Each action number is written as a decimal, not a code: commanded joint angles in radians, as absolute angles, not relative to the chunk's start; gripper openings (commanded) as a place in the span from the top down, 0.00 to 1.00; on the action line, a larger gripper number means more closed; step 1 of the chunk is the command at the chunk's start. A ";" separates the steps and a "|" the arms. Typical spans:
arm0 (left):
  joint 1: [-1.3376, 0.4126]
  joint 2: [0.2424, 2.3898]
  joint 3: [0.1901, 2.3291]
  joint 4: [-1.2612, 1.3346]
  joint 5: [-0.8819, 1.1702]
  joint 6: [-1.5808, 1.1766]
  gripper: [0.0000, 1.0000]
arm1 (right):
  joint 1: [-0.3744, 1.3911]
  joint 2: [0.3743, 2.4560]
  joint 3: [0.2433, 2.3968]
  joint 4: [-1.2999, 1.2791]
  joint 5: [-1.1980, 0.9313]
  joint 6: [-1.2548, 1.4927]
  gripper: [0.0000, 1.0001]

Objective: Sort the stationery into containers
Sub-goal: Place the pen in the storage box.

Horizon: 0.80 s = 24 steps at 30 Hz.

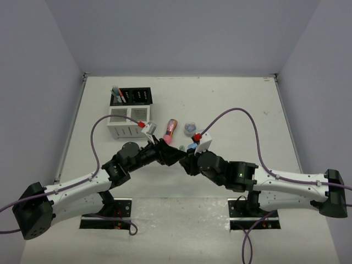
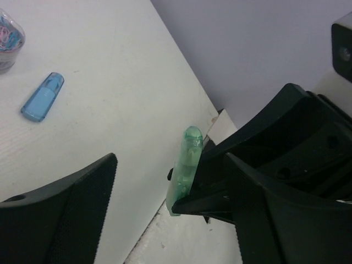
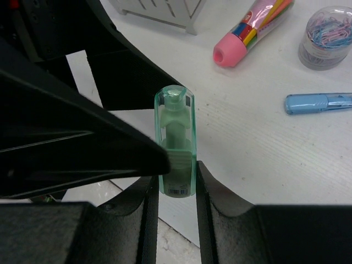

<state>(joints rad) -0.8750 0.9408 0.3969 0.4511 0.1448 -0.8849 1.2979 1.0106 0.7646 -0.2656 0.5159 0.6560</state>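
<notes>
The right pincer (image 3: 176, 179) is clamped on the lower end of the green capsule piece (image 3: 176, 132), which sticks out past its fingertips well above the desk (image 3: 264, 154). The left pincer (image 2: 168, 165) stands wide apart beside that piece, not gripping it. A stretch of bare desk follows. Beyond it lie the blue capsule piece (image 3: 316, 103), the pink patterned tube (image 3: 247, 33), the pot of paper clips (image 3: 327, 36) and the white slatted box (image 3: 165, 8).

The white table (image 1: 247, 104) carries organiser (image 1: 129, 113), pink tube (image 1: 171, 128), clip jar (image 1: 191, 128), blue capsule (image 2: 42, 97).
</notes>
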 commanded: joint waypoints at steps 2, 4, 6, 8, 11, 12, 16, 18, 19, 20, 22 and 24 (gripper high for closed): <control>-0.912 1.013 0.453 0.552 0.098 -0.828 0.41 | 1.320 1.053 0.839 -0.241 0.517 0.626 1.00; -0.918 1.030 0.454 0.555 0.094 -0.826 0.59 | 1.323 1.055 0.844 -0.240 0.518 0.629 1.00; -0.920 1.040 0.454 0.555 0.090 -0.823 0.85 | 1.325 1.058 0.845 -0.239 0.518 0.630 1.00; -0.920 1.040 0.456 0.556 0.084 -0.815 1.00 | 1.325 1.062 0.845 -0.244 0.529 0.638 1.00; -0.920 1.013 0.469 0.532 0.026 -0.781 1.00 | 1.325 1.063 0.842 -0.268 0.564 0.657 0.74; -0.919 1.001 0.487 0.470 -0.014 -0.728 1.00 | 1.325 1.059 0.838 -0.298 0.589 0.682 0.46; -0.908 0.996 0.674 0.231 -0.433 -0.516 1.00 | 1.325 1.021 0.790 -0.339 0.631 0.739 0.01; -0.861 1.038 0.772 0.234 -0.580 -0.394 1.00 | 1.324 0.989 0.754 -0.344 0.634 0.765 0.01; -0.824 1.057 0.792 0.286 -0.626 -0.345 1.00 | 1.324 0.975 0.742 -0.347 0.635 0.776 0.01; -0.784 1.099 0.798 0.357 -0.648 -0.314 1.00 | 1.324 0.964 0.734 -0.349 0.634 0.785 0.01; -0.681 1.165 0.820 0.492 -0.654 -0.278 1.00 | 1.324 0.938 0.725 -0.371 0.630 0.805 0.01; -0.564 1.280 0.857 0.614 -0.603 -0.240 1.00 | 1.324 0.913 0.718 -0.401 0.630 0.822 0.01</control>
<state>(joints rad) -0.7527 1.1094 0.7975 0.3787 -0.4739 -0.4254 1.3174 0.9707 0.7355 -0.3500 0.5870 0.7503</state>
